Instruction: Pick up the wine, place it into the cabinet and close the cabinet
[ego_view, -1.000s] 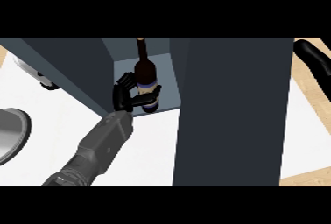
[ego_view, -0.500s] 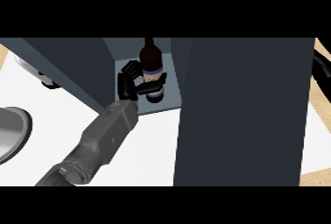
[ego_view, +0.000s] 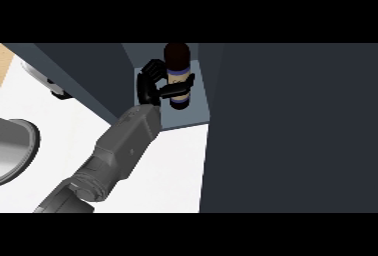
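Far left of my hand, a grey bowl's rim (ego_view: 22, 150) sits on the white counter (ego_view: 173, 165). My left hand (ego_view: 153, 82) reaches into the open cabinet (ego_view: 88, 70), fingers curled around the upright wine bottle (ego_view: 177, 75). Right of the hand, the dark cabinet door (ego_view: 295, 130) fills the view.

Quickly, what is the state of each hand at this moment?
Left hand: shut on the wine bottle, inside the cabinet.
Right hand: not in view.
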